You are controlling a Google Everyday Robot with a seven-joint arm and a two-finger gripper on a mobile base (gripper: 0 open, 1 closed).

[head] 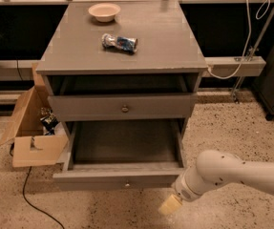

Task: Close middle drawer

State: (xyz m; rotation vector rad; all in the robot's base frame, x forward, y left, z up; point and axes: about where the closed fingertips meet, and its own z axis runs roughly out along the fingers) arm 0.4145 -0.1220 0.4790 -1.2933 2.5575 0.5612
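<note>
The middle drawer [122, 179] is pulled far out of the grey cabinet [127, 42]. Its low front panel has a small brass knob [127, 184], and its inside looks empty. The taller-fronted drawer [125, 108] above it stands slightly out. The lowest drawer is hidden below the open one. My white arm [237, 173] comes in from the right. My gripper [170, 205], with a tan tip, hangs just below and in front of the open drawer's right front corner, close to the floor, and does not touch the panel.
A cream bowl [104, 11] and a crushed can or wrapper [120, 43] lie on the cabinet top. An open cardboard box [31, 132] sits on the floor at the cabinet's left, with a black cable [31, 199] trailing forward. A white cable [244, 37] hangs at the right.
</note>
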